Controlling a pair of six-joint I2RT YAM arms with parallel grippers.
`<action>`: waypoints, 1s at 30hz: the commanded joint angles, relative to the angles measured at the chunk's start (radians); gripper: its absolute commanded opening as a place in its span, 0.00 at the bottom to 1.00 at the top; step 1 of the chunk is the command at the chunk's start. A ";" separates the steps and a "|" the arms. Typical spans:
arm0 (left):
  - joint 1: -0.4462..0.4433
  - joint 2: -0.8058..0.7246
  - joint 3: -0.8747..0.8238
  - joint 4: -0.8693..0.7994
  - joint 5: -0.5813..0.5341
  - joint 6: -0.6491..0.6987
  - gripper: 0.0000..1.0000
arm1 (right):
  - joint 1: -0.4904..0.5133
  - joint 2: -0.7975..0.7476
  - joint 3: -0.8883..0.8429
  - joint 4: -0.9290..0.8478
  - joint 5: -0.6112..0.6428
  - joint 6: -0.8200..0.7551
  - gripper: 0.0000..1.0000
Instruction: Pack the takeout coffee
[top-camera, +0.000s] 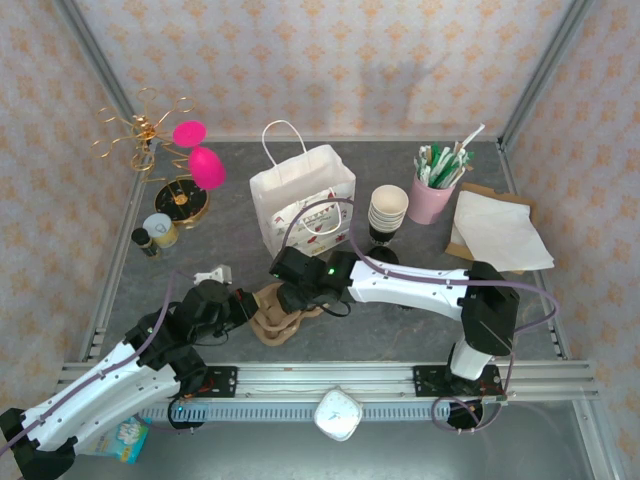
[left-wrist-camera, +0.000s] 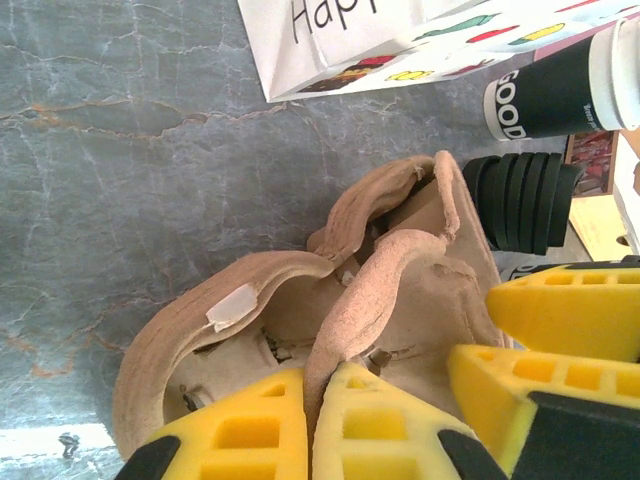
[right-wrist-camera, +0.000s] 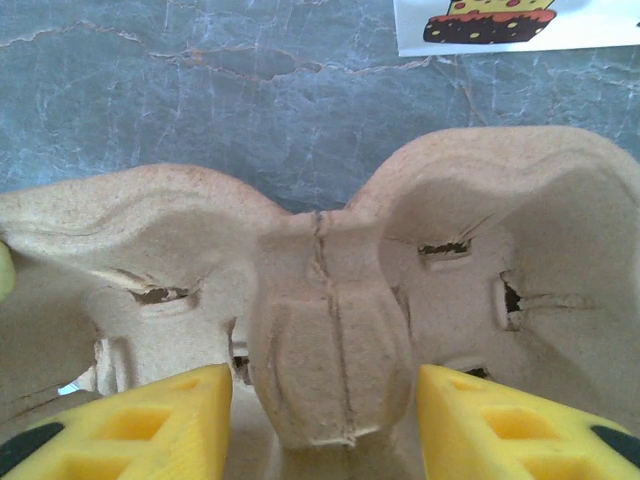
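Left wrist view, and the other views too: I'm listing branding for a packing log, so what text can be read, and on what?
"Happ": on the white paper bag; the rest of the word is cut off by the frame edge.
"GOOD": on the black cup; the small print beside it is too small to read.
The bag's print in the top view and the blue-and-white packet at bottom left are too small to read.

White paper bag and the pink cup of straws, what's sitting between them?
In the top view, a stack of cream cups stands there.
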 joint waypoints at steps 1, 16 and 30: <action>-0.002 0.002 0.011 0.057 0.011 0.029 0.03 | -0.001 -0.014 -0.015 0.015 -0.018 -0.001 0.54; -0.002 0.023 0.034 0.067 0.040 0.080 0.01 | -0.005 0.071 0.052 -0.034 0.023 -0.029 0.64; -0.002 0.034 0.070 0.044 0.016 0.104 0.01 | -0.022 0.084 0.101 -0.036 0.038 -0.039 0.59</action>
